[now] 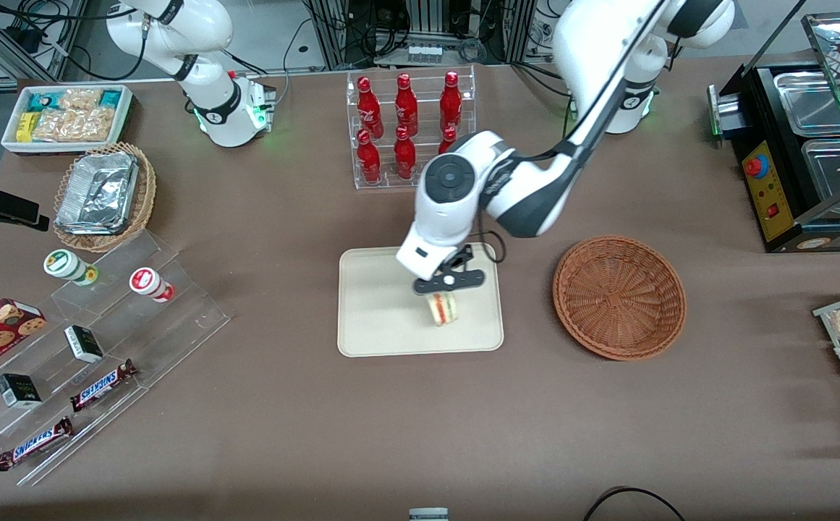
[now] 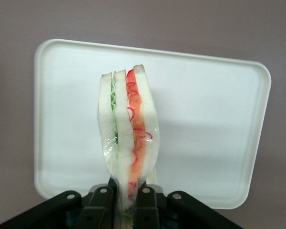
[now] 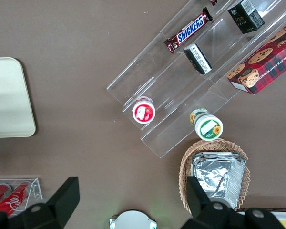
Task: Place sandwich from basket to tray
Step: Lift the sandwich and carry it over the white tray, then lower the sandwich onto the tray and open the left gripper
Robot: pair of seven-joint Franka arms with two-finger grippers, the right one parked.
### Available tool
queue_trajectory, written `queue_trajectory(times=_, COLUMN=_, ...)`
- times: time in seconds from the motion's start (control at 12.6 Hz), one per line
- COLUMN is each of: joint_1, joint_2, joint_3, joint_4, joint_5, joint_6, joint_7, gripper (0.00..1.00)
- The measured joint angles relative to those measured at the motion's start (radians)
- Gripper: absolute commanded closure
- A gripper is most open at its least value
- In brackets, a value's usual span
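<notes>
The left arm's black two-finger gripper [image 1: 448,289] hangs over the flat cream-beige rectangular tray [image 1: 376,318], above roughly the middle of the tray beside the round reddish-brown woven wicker basket [image 1: 618,297]. It is clenched on the small triangular sandwich wedge of white bread [image 1: 443,308], which is wrapped in clear film (the wrist view shows orange-red and green filling between the bread layers). In that wrist view the fingers [image 2: 101,205] pinch one end of the sandwich [image 2: 127,143] from both sides, and the rest of the wedge reaches out over the tray's bare surface [image 2: 205,119]. Whether the sandwich touches the tray cannot be told.

The basket sits on the brown table, just beside the tray toward the working arm's end, with nothing in it.

Farther from the front camera than the tray stands a clear acrylic rack of red bottles [image 1: 409,126]. Toward the parked arm's end of the table lie a lighter tan wicker basket holding silver foil packets [image 1: 105,194], a white bin of snack packets [image 1: 69,116], and a clear stepped display with Snickers bars [image 1: 101,383] near the table's front edge.
</notes>
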Motion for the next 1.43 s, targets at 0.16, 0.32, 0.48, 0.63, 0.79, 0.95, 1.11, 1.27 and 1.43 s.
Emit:
queue_trajectory(times=0.16, joint_1=-0.024, joint_2=0.049, joint_3=0.001, joint_4=0.001, joint_5=0.023, joint_6=0.077, joint_7=0.019, gripper=1.00)
queue_trajectory(times=0.32, joint_1=-0.029, joint_2=0.093, joint_3=0.001, joint_4=0.003, joint_5=0.026, joint_6=0.139, joint_7=0.052, gripper=1.00)
queue_trajectory(times=0.48, joint_1=-0.032, joint_2=0.125, joint_3=0.001, joint_4=0.004, joint_5=0.036, joint_6=0.191, joint_7=0.066, gripper=1.00)
queue_trajectory(times=0.63, joint_1=-0.039, joint_2=0.143, joint_3=0.001, joint_4=0.007, joint_5=0.041, joint_6=0.202, joint_7=0.070, gripper=1.00)
queue_trajectory(times=0.79, joint_1=-0.051, joint_2=0.150, joint_3=0.001, joint_4=0.007, joint_5=0.059, joint_6=0.202, joint_7=0.070, gripper=0.75)
queue_trajectory(times=0.95, joint_1=-0.057, joint_2=0.151, joint_3=0.001, joint_4=0.007, joint_5=0.063, joint_6=0.202, joint_7=0.070, gripper=0.00)
queue_trajectory(times=1.11, joint_1=-0.058, joint_2=0.151, joint_3=0.001, joint_4=0.007, joint_5=0.066, joint_6=0.200, joint_7=0.070, gripper=0.00)
queue_trajectory(times=1.27, joint_1=-0.061, joint_2=0.151, joint_3=0.001, joint_4=0.011, joint_5=0.066, joint_6=0.189, joint_7=0.070, gripper=0.00)
queue_trajectory(times=1.43, joint_1=-0.060, joint_2=0.141, joint_3=0.001, joint_4=0.026, joint_5=0.066, joint_6=0.162, joint_7=0.070, gripper=0.00)
